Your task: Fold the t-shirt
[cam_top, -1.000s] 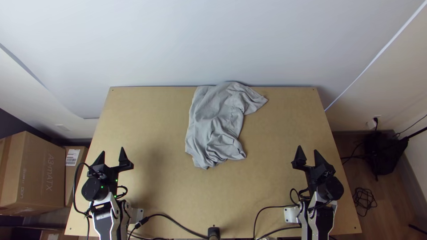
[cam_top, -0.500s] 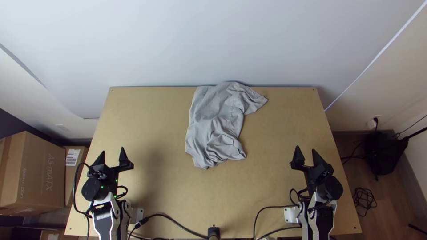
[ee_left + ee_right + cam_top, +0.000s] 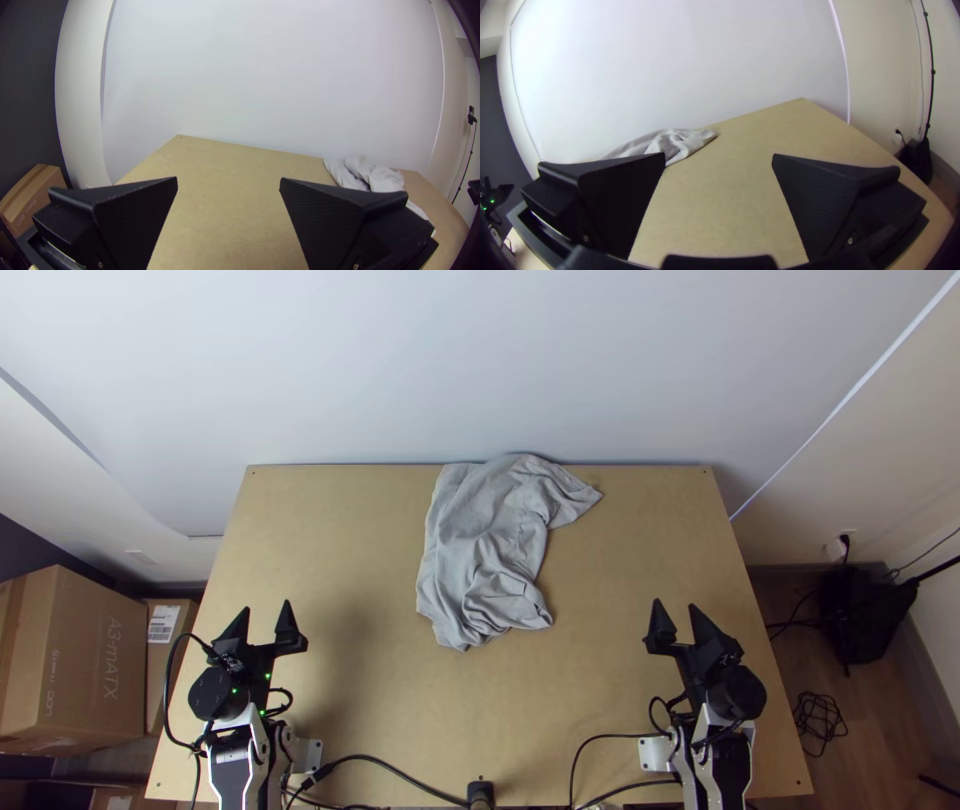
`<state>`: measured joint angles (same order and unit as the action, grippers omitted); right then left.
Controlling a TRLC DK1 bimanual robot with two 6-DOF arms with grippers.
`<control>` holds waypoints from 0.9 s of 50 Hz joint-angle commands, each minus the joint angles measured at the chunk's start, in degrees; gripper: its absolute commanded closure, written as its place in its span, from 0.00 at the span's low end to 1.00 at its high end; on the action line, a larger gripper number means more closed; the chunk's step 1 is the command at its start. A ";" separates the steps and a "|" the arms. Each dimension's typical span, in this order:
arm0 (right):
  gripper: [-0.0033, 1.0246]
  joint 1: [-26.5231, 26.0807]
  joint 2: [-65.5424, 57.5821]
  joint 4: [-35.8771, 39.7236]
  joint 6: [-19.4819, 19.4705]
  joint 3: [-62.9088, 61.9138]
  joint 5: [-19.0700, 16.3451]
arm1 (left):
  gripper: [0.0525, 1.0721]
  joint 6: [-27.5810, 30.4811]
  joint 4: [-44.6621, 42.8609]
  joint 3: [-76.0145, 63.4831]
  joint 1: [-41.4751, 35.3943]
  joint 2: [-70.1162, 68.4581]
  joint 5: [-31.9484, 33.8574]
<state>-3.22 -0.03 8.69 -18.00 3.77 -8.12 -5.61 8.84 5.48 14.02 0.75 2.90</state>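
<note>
Over by the left side of the table (image 3: 350, 540) there's a big cardboard box (image 3: 100, 660), its top closed in the left wrist view, so I can't tell what it holds. A smaller box (image 3: 157, 675) stands right beside it, a white label (image 3: 163, 623) on top.

The table is light wood, its far edge close to a pale wall (image 3: 480, 360). The grey t-shirt (image 3: 480, 535) lies around the middle of the far half — rumpled and bunched, one end up at the far edge, a pointed part sticking out to the right. Black cables (image 3: 400, 772) trail along the near edge.

Both claws are well apart from the cloth: the left claw (image 3: 262, 607) over the table's near left, the right claw (image 3: 674, 605) over its near right. Each has its two black fingers spread wide — nothing between them.

Off to the right, on the wooden floor (image 3: 880, 710), sit a black bag (image 3: 865, 615) and a loose tangle of cable (image 3: 820, 718), with a plug (image 3: 844, 540) in the wall near the bag.
</note>
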 commanded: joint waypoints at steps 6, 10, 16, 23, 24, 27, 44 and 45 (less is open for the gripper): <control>0.04 5.07 0.38 -0.69 -2.04 -0.17 0.65 | 0.04 -0.63 1.27 -0.38 1.36 -0.23 -0.70; 0.04 4.54 0.38 -0.69 -3.27 0.71 1.53 | 0.04 -0.37 1.18 0.94 1.45 2.67 -0.70; 0.04 5.16 0.12 -0.69 -5.20 0.98 1.62 | 0.04 0.07 2.32 5.34 1.45 11.55 -0.61; 0.04 2.70 0.12 -0.69 -5.38 1.68 1.62 | 0.04 0.07 5.40 13.42 1.10 22.71 -0.08; 0.04 2.70 0.12 -0.69 -5.38 1.94 1.62 | 0.04 0.07 5.75 14.56 1.10 23.86 -0.08; 0.04 2.70 -0.32 -0.95 -5.56 3.00 1.62 | 0.04 0.07 7.95 18.34 0.92 26.58 0.00; 0.04 4.98 -14.91 -2.71 -9.69 18.38 1.53 | 0.04 -1.16 25.26 44.10 -4.79 38.09 0.27; 0.04 5.33 -15.79 -2.62 -10.21 19.70 1.53 | 0.04 -1.25 26.75 45.85 -5.32 38.71 0.27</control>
<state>0.67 -11.49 6.72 -25.30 17.37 -6.87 -5.61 31.22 43.48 10.66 36.25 2.52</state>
